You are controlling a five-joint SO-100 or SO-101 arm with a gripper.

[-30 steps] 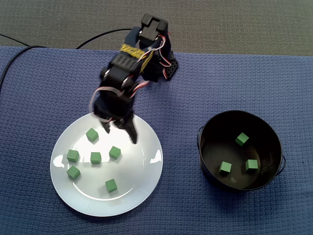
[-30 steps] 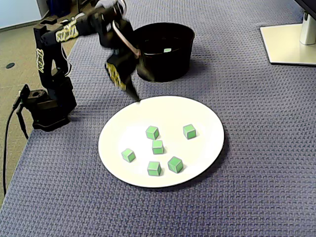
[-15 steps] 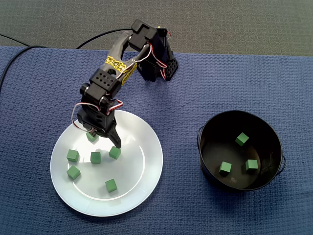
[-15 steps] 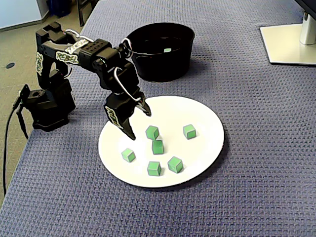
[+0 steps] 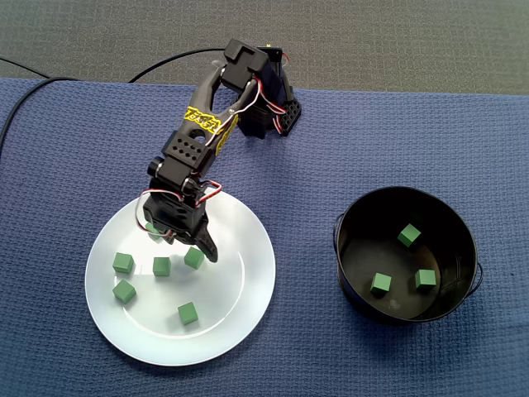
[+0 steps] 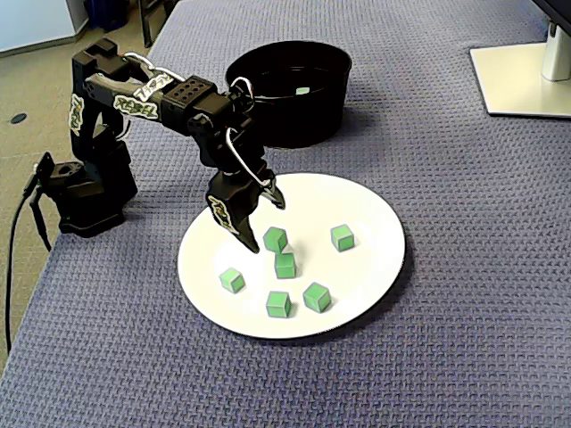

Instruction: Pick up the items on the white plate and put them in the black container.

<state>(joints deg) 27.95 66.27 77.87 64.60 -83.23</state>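
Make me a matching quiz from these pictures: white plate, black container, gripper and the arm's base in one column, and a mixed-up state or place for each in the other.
Column one
1. white plate
2. black container
3. gripper
4. arm's base

Column two
A. open, low over a green cube
B. at the edge of the blue cloth
C. three green cubes inside
D. six green cubes on it

Pairs: 1-D, 2-C, 3-A, 4-B
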